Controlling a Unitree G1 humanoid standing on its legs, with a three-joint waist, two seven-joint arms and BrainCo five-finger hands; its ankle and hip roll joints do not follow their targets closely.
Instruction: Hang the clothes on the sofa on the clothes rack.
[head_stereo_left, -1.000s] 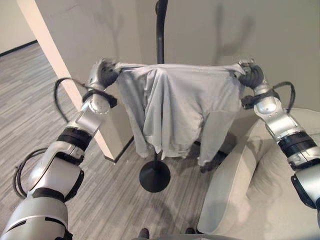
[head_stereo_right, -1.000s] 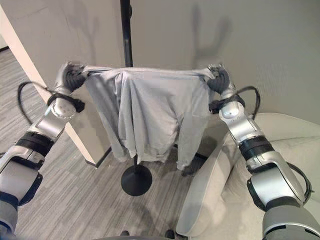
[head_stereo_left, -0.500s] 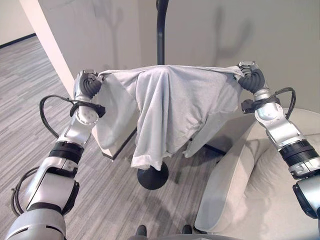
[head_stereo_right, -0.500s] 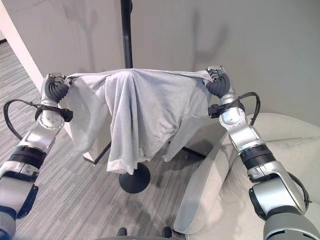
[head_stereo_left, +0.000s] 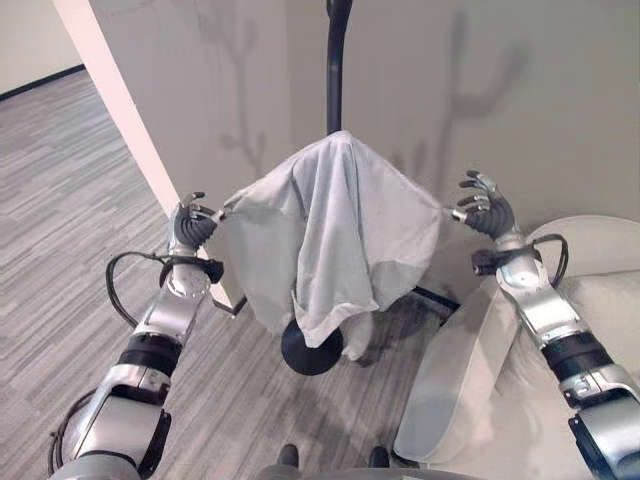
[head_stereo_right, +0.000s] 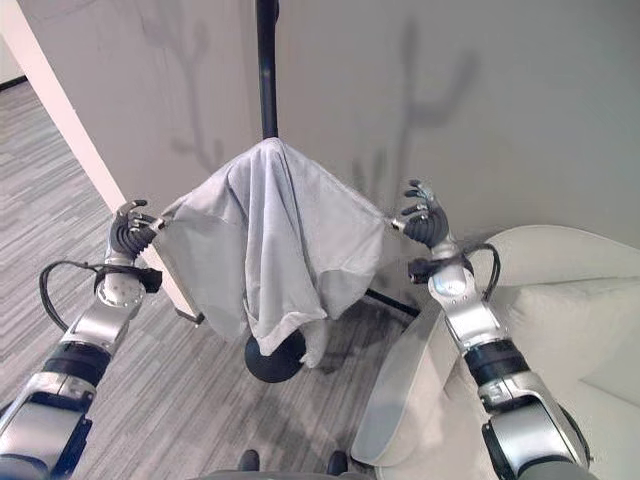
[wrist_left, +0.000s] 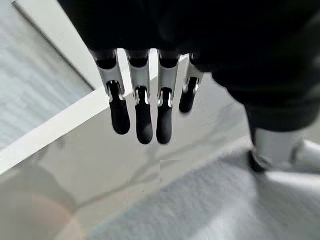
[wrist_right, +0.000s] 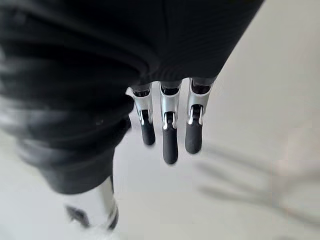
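Left robot hand (head_stereo_left: 192, 226) has its fingers spread, with the hem corner of the grey shirt (head_stereo_left: 335, 235) just at the fingertips; right robot hand (head_stereo_left: 483, 208) is also splayed, a corner of cloth touching it. The shirt itself is draped over the black clothes rack (head_stereo_left: 335, 60), peaked on the pole. Best bet is to pull both hands straight out sideways so nothing snags and drags the shirt off. Sofa (head_stereo_left: 520, 400) sits right under the right arm, a white wall corner (head_stereo_left: 130, 130) by the left.
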